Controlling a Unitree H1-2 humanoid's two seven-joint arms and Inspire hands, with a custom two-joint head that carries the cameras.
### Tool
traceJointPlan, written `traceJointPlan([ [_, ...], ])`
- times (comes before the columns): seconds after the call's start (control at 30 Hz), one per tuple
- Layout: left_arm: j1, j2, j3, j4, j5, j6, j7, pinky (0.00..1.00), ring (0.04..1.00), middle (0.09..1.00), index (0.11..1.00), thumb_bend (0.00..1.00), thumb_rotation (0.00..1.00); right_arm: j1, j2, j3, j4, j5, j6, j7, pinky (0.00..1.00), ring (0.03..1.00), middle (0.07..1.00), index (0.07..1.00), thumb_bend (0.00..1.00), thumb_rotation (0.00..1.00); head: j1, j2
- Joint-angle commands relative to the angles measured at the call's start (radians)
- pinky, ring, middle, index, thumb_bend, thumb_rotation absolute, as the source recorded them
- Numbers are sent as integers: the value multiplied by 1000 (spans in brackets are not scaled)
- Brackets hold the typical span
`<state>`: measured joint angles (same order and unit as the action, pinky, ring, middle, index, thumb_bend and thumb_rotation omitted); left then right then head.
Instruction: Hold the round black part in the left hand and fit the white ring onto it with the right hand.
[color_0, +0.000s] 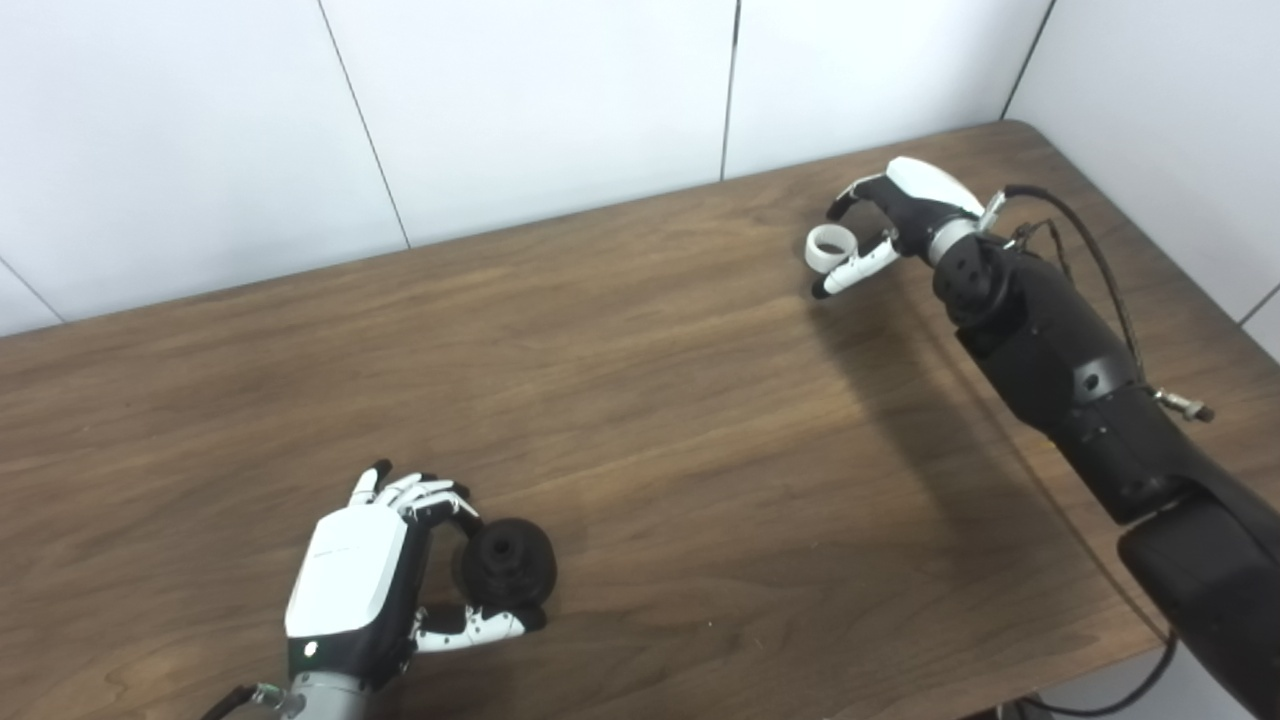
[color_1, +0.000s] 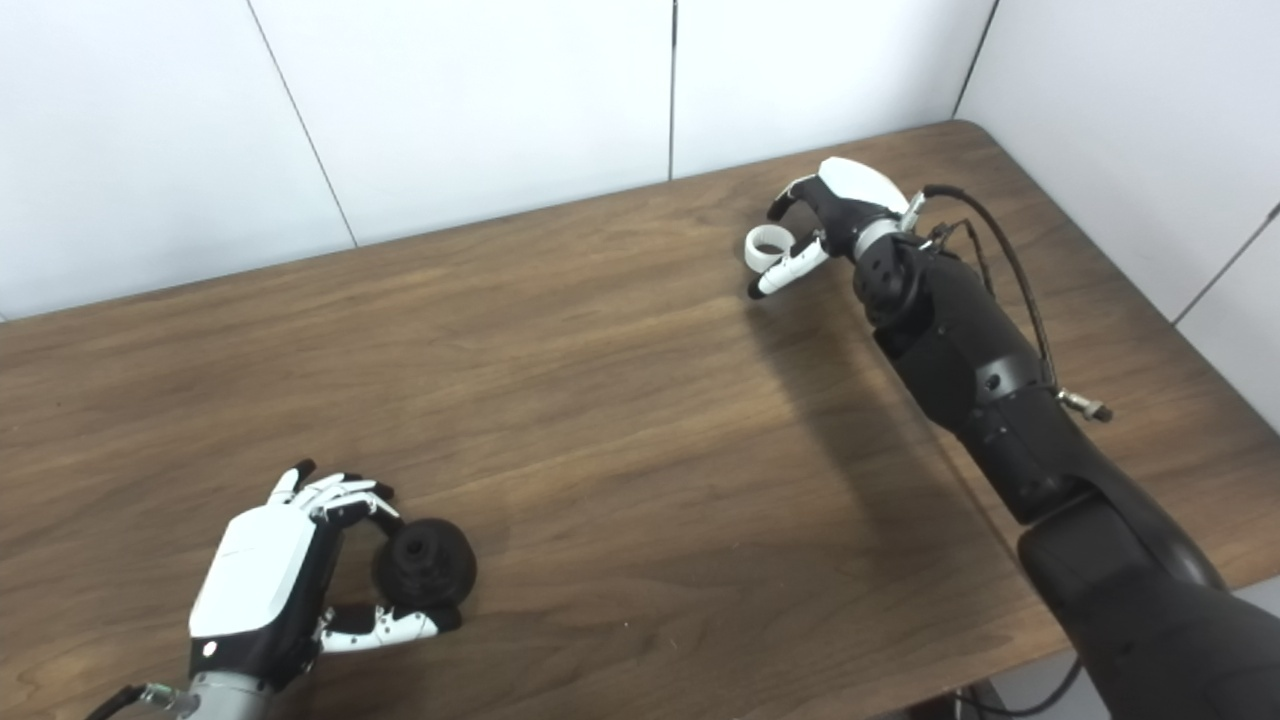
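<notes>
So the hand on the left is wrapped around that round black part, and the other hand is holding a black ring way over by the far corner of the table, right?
Nearly. The ring is white, not black, as the left eye view shows. The left hand does curl around the round black part, and the right hand holds the white ring over the far right part of the table.

The wooden table lies bare across the frame's middle, giving open passage between the round black part at lower left, cupped by the left hand, and the white ring at upper right, where the right hand and its dark forearm fill the right side
</notes>
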<state>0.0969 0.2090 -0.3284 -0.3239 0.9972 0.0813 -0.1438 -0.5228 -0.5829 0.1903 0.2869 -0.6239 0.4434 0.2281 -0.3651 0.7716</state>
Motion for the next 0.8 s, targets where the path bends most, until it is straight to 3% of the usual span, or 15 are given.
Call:
traceJointPlan([
  [0.0,20,15,-5,4,12,8,-24,987,844,750,482,524,52,-56,-21,-8,-17,-14,-12,-30,983,960,907,709,821,254,0,1],
  [0.77,17,11,-7,-6,10,18,-33,990,847,753,481,524,52,-49,-57,8,-8,-43,-53,-33,1000,947,881,622,779,243,3,7],
])
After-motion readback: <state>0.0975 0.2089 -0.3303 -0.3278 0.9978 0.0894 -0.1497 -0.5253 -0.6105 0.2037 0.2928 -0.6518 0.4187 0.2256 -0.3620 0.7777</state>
